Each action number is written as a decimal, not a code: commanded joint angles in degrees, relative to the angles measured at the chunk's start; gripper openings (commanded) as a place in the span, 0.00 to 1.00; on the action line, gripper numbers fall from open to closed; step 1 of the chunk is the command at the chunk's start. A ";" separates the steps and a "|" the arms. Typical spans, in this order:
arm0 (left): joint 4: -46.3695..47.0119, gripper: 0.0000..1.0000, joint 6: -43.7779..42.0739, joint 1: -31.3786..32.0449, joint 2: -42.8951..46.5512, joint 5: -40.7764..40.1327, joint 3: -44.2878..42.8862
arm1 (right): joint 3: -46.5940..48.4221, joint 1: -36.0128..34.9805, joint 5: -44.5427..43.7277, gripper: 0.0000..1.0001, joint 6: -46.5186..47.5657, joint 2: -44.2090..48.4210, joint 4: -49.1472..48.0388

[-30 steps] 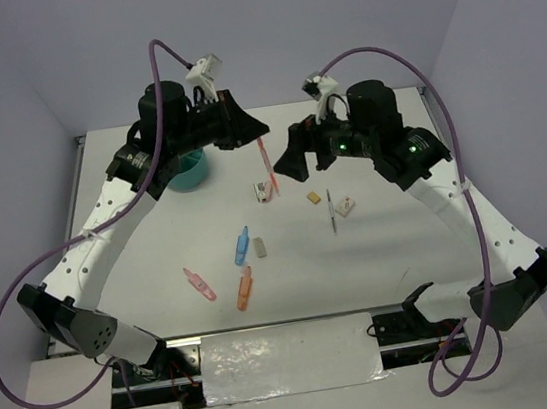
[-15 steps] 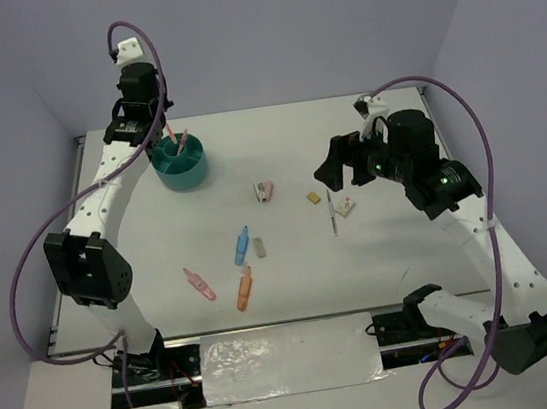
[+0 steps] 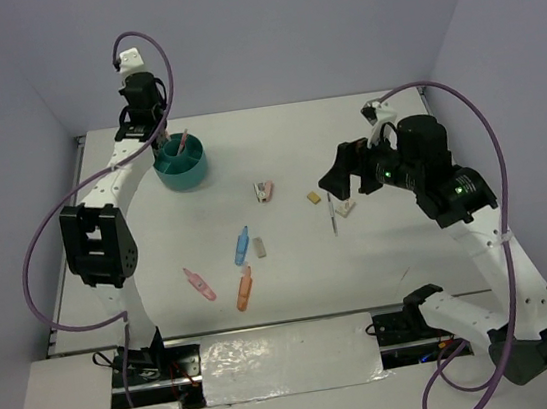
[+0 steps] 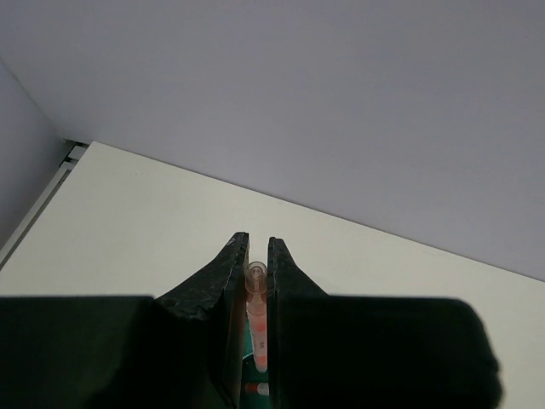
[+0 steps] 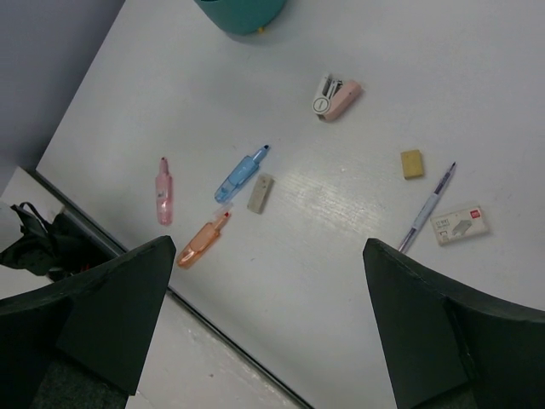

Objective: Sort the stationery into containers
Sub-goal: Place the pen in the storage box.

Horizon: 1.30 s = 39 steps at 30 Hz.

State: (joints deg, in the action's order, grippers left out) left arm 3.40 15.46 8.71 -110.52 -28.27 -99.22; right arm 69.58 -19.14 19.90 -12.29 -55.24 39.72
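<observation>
The teal organiser (image 3: 181, 166) stands at the far left of the table. My left gripper (image 3: 161, 131) hangs over its rim, shut on a thin orange pen (image 3: 182, 142) that stands tilted inside it. In the left wrist view, the pen (image 4: 255, 294) sits between the jaws of my left gripper (image 4: 257, 249). My right gripper (image 3: 337, 182) is open and empty, high above the table, with its fingers wide apart in the right wrist view (image 5: 272, 328). Below it lie a white and blue pen (image 5: 426, 209), a white box (image 5: 461, 224) and a tan eraser (image 5: 412, 164).
On the table lie a pink-and-white clip (image 3: 266, 191), a blue marker (image 3: 243, 245), a grey eraser (image 3: 259, 249), a pink marker (image 3: 199, 284) and an orange marker (image 3: 244, 288). The table's near edge (image 5: 213, 332) runs close below the markers.
My left arm swung from mid-table to the far left with the orange pen, which now stands in the organiser. My right arm pulled back to the right and slightly lower.
</observation>
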 commanded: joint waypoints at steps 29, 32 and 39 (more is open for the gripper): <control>-26.76 0.99 8.09 3.15 26.04 16.23 7.54 | -3.14 -4.07 -25.07 1.00 -10.21 -22.33 1.24; -32.04 0.99 8.27 3.51 32.98 18.76 14.30 | -3.66 -4.07 -27.28 0.91 -9.42 -27.70 -0.78; -39.34 0.99 5.45 3.68 48.10 23.26 31.16 | -2.61 -3.37 -25.62 0.62 -6.26 -37.29 -5.71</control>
State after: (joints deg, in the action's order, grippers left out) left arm -30.26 22.41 12.43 -65.71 -8.51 -72.23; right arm 65.80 -22.94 -4.47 -19.99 -89.97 37.82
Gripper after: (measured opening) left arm 0.993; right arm 0.641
